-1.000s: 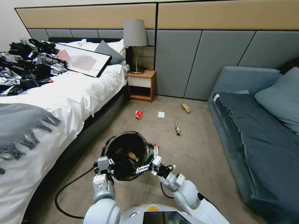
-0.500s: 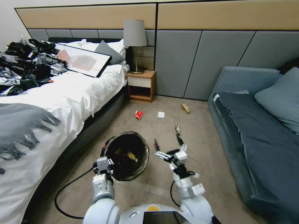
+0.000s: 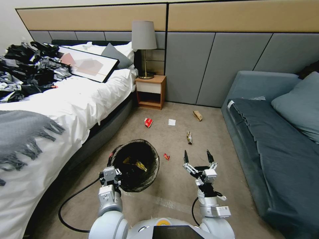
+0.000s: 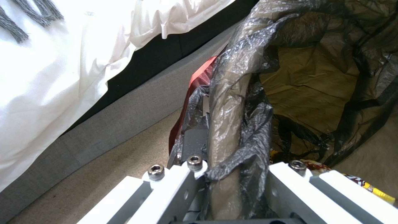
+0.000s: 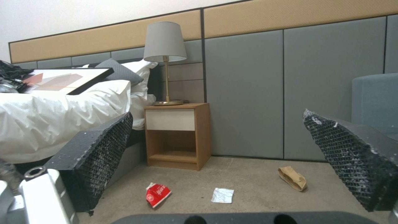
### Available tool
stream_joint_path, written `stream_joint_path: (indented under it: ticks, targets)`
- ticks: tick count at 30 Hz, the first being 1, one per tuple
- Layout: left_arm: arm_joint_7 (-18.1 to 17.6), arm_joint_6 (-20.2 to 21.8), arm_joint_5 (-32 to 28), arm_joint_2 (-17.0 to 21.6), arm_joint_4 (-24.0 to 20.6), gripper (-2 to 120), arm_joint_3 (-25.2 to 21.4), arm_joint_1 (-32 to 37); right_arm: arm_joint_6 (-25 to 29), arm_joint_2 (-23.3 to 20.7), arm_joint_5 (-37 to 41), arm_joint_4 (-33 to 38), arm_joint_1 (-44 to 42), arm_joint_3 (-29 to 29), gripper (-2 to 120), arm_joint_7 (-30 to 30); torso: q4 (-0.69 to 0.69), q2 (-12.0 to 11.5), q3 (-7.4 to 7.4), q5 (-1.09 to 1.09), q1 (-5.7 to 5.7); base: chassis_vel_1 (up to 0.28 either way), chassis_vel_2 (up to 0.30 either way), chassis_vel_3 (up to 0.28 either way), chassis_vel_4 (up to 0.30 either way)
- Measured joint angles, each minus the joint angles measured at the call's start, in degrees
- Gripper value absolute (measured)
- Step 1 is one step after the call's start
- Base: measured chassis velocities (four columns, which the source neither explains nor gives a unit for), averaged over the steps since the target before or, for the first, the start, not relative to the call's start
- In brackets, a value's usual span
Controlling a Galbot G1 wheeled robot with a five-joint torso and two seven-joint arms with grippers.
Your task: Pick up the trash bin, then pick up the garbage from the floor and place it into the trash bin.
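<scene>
I had the left pincer (image 3: 111,175) pinching the bin (image 3: 135,169) by its near rim, one finger inside and one outside the folded bag, so the bin hung off the floor with its mouth tipped up toward me, ready to take drops. Bin sat between the bed (image 3: 66,109) and my right arm. It read as a round bucket under a crinkly black liner (image 4: 236,102); yellow wrappers (image 3: 138,164) lay at the bottom, plus a red scrap (image 4: 199,84) caught outside the rim in the left wrist view.

Right pincer (image 3: 198,160) was spread wide and empty, pointing forward well above the carpet, just beside the bin. A small red scrap (image 3: 166,156) lay on the floor between bin and pincer. Farther ahead: a dark-yellow wrapper (image 3: 189,137), a red wrapper (image 3: 148,122), a white paper (image 3: 171,122) and a crumpled brown bag (image 3: 197,115) near the nightstand (image 3: 150,92). My guess: several pieces left, nearest red scrap first.
</scene>
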Motion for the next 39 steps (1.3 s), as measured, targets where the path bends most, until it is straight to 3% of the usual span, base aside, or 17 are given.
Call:
stream_joint_path:
  ticks: [14, 39]
  targets:
    - [-0.08, 0.04, 0.15, 0.25, -0.21, 1, 0.20, 0.27, -0.26, -0.73, 1.48, 0.09, 0.31, 1.23, 100, -0.42, 0.00, 0.00, 0.00, 0.00, 0.00, -0.042, 0.038, 0.041, -0.046]
    - [-0.59, 0.11, -0.06, 0.19, -0.68, 1, 0.28, 0.37, -0.81, -0.91, 1.02, -0.61, 1.54, 0.79, 100, -1.40, -0.01, 0.00, 0.01, -0.01, 0.01, -0.185, 0.187, 0.188, -0.182]
